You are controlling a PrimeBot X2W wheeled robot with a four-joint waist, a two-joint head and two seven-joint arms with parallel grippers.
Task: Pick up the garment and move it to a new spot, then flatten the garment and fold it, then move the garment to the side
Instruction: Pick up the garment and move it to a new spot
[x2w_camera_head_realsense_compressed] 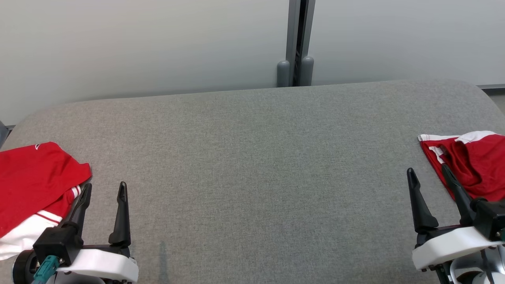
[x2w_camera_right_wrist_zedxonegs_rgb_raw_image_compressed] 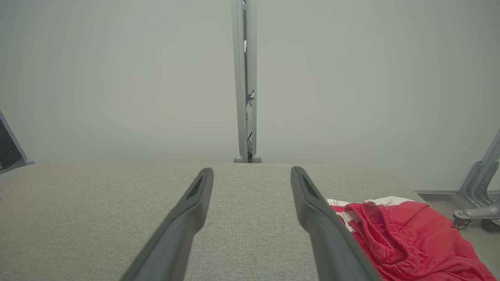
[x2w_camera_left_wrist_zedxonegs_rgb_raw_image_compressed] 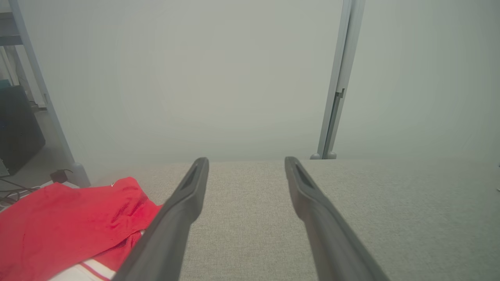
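A red garment with white trim [x2w_camera_head_realsense_compressed: 31, 185] lies at the left edge of the grey padded table [x2w_camera_head_realsense_compressed: 252, 157]; the left wrist view has the same garment [x2w_camera_left_wrist_zedxonegs_rgb_raw_image_compressed: 66, 222] at its lower left. A second red and white garment with an elastic waistband [x2w_camera_head_realsense_compressed: 469, 165] lies at the right edge, its waistband [x2w_camera_right_wrist_zedxonegs_rgb_raw_image_compressed: 375, 234] bunched in the right wrist view. My left gripper [x2w_camera_head_realsense_compressed: 104, 189] stands open just right of the left garment, nothing between its fingers. My right gripper [x2w_camera_head_realsense_compressed: 428, 173] is open too, its right finger [x2w_camera_head_realsense_compressed: 457, 189] over the right garment's edge.
Pale partition panels stand behind the table, joined by a grey post [x2w_camera_head_realsense_compressed: 296, 43]. A dark cabinet and cables [x2w_camera_left_wrist_zedxonegs_rgb_raw_image_compressed: 19, 132] sit on the floor to the left. A wheeled metal stand leg [x2w_camera_right_wrist_zedxonegs_rgb_raw_image_compressed: 476, 195] is beyond the table's right end.
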